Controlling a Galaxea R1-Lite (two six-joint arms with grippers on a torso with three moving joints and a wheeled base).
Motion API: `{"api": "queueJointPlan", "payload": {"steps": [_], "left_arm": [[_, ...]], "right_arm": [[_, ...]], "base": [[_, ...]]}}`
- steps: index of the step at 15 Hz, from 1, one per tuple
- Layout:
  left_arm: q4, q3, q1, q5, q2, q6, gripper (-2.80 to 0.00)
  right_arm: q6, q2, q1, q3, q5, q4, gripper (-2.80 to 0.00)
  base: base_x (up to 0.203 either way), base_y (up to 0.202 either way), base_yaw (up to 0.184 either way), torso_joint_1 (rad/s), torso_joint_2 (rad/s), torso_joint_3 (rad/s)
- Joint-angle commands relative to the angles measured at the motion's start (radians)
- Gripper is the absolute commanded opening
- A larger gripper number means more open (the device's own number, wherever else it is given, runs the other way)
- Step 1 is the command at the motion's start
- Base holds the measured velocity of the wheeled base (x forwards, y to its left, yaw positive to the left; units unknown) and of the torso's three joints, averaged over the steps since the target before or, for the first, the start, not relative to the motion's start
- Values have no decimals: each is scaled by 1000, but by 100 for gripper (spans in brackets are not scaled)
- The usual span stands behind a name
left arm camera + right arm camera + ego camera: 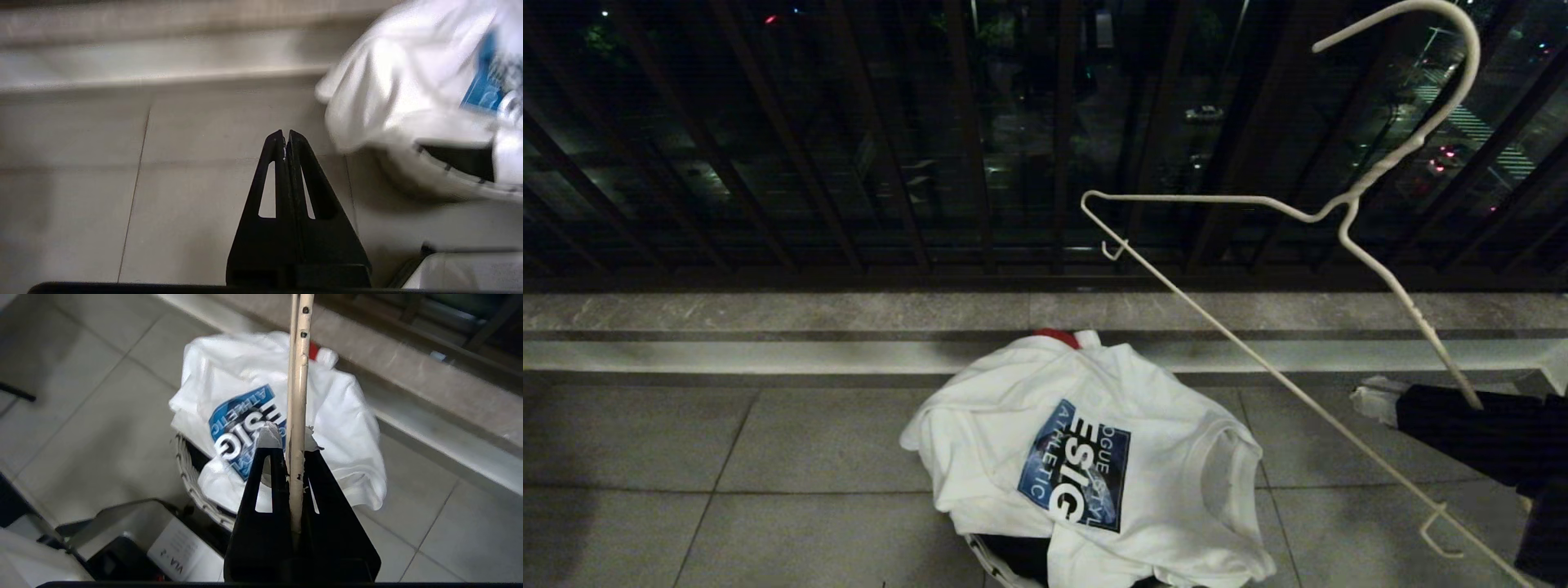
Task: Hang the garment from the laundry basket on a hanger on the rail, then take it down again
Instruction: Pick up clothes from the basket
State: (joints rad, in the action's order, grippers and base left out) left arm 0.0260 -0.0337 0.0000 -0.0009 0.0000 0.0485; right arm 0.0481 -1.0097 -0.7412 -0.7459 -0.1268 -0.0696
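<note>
**Wire hanger held above the basket, T-shirt draped over its rim**

Nearest the robot, the right gripper (291,447) is clenched on one arm of the hanger (1307,216); in the right wrist view the off-white wire runs straight up between the two black fingers (269,473). In the head view the gripper's dark body sits at the right edge, and the hanger rises from it, tilted, its hook reaching the upper right corner and its long lower bar slanting down toward the bottom right. The left gripper (286,136) hangs over bare floor tiles (727,457) to the left of the basket, its jaws pressed together with nothing between them.

Below the hanger stands the laundry basket (186,469), of which only a part of the woven rim shows. The garment (1086,457), a white T-shirt with a blue printed rectangle, lies crumpled across the basket's top and spills over its rim; a small red item (1058,336) peeks out at its far edge.

Beyond the basket runs a stone ledge (768,314), then the dark balcony railing (964,147).
</note>
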Motion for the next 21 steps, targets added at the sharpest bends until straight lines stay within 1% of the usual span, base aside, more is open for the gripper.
{"api": "queueJointPlan", "payload": {"steps": [1,2,4,6,8,9,10,11,12,13,14,16,18,20,21], "left_arm": [[1,-59,0,-7,44,1,-280],[0,-84,0,-21,96,2,-280],[-1,-149,-3,-73,242,2,-280],[-3,-235,-5,-150,444,4,-280],[-2,-357,-15,-245,675,7,-280],[-2,-421,-38,-274,792,6,-280],[-1,-492,-78,-291,913,1,-280],[-1,-566,-139,-293,1027,-12,-280],[0,-637,-221,-281,1128,-34,-280],[1,-709,-315,-248,1232,-57,-280],[0,-772,-392,-201,1334,-78,-280],[0,-886,-517,-118,1517,-125,-280],[1,-1001,-599,-73,1679,-181,-280],[7,-1102,-655,-41,1807,-221,-280],[27,-1155,-686,3,1858,-236,-280]], "right_arm": [[1,16,11,-10,-1,1,-280],[0,16,11,-10,-2,1,-280],[-1,16,11,-18,-9,0,-280],[-2,17,11,-29,-39,0,-280],[-3,25,11,-41,-63,1,-280],[-2,23,11,-41,-63,1,-280],[-4,18,13,-41,-63,1,-280],[-3,14,23,-42,-65,1,-280],[-3,12,47,-47,-64,0,-280],[-5,6,82,-57,-64,-1,-280],[-8,0,111,-65,-61,-1,-280],[-8,-12,141,-71,-59,-2,-280],[-8,-13,152,-75,-60,-3,-280],[-8,-13,168,-81,-60,-1,-280],[-7,-13,172,-84,-60,0,-280]], "base": [[0,0,0,0,0,0],[0,0,0,0,0,0],[0,0,0,0,0,0],[0,0,0,0,0,0],[0,0,0,0,0,0],[0,0,0,0,0,0],[0,0,0,0,0,0],[0,0,0,0,0,0],[0,0,0,0,0,0],[0,0,0,0,0,0],[0,0,0,0,0,0],[0,0,0,0,0,0],[0,0,0,0,0,0],[0,0,0,0,0,0],[0,0,0,0,0,0]]}}
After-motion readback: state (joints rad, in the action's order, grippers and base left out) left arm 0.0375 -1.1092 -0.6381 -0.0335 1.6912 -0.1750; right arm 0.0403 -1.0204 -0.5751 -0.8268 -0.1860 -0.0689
